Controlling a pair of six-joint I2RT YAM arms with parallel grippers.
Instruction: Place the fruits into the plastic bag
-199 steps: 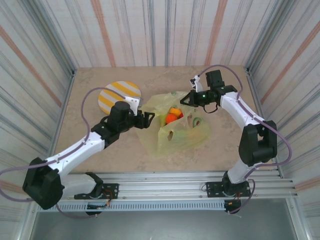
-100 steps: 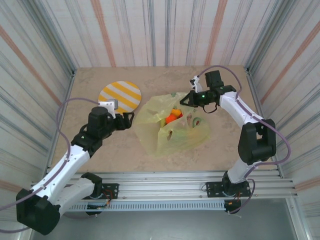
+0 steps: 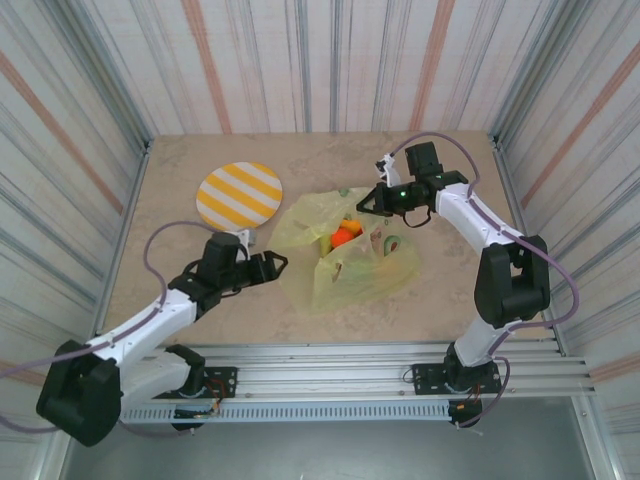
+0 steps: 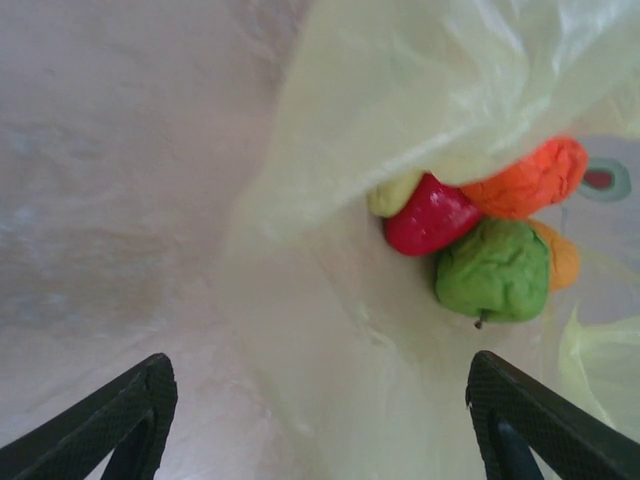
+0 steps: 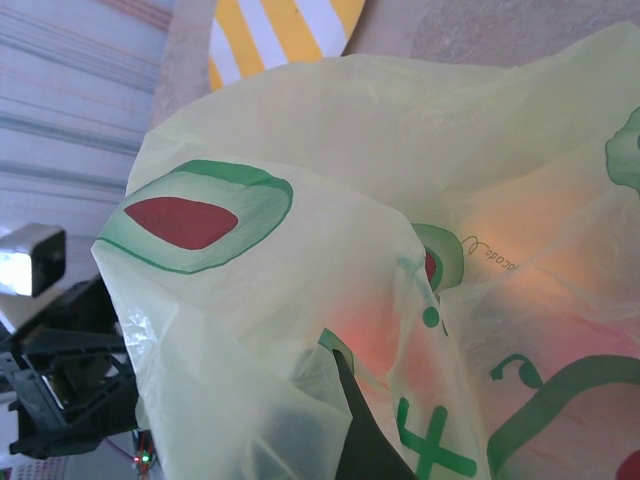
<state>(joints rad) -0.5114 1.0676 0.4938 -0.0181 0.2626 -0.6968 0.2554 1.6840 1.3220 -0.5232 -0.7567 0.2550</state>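
Note:
The plastic bag (image 3: 350, 262) lies mid-table, yellow-green with avocado prints, its mouth facing left. Inside it the fruits (image 3: 343, 236) huddle together: a red strawberry (image 4: 432, 216), a green pear-like piece (image 4: 493, 270), an orange one (image 4: 530, 178) and a yellow-orange one (image 4: 565, 256). My left gripper (image 3: 276, 264) hovers open just left of the bag's mouth, nothing between its fingers (image 4: 112, 422). My right gripper (image 3: 369, 200) is shut on the bag's far upper edge and holds it raised; in the right wrist view the plastic bag (image 5: 300, 250) drapes over that gripper (image 5: 338, 362).
A round yellow-and-white striped plate (image 3: 239, 193) lies at the back left of the table. Corrugated walls close in three sides. The metal rail with the arm bases (image 3: 330, 365) runs along the near edge.
My left gripper pulled back left out of the bag's mouth, then came nearer and lower beside it. The right gripper kept its hold on the bag's edge.

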